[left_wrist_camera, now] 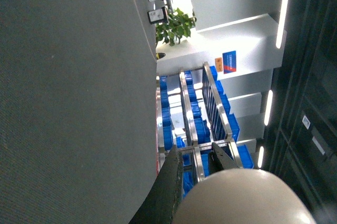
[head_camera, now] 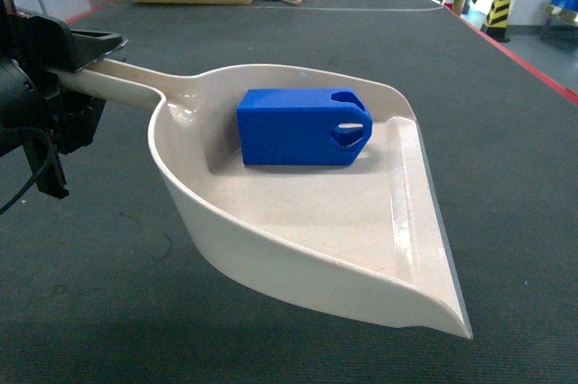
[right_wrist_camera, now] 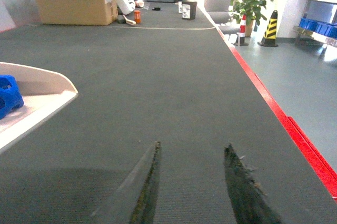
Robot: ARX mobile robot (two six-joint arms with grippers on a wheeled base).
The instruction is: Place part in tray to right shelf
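Blue part (head_camera: 302,127) in left-held tray (head_camera: 298,248)

The head camera is looking forward and down, close over the tray (head_camera: 298,221) and grey counter (head_camera: 506,149). The left wrist view is facing sideways, rolled, toward distant shelves. The right wrist view is looking low along the counter (right_wrist_camera: 174,76), sharing the tray's (right_wrist_camera: 37,95) edge

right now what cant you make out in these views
- Head: the left gripper's hold on the tray handle is hidden by the arm's black body.
- Right wrist: the part is cut off by the left edge.
- Left wrist: the right shelf is far, small, partly behind the tray.
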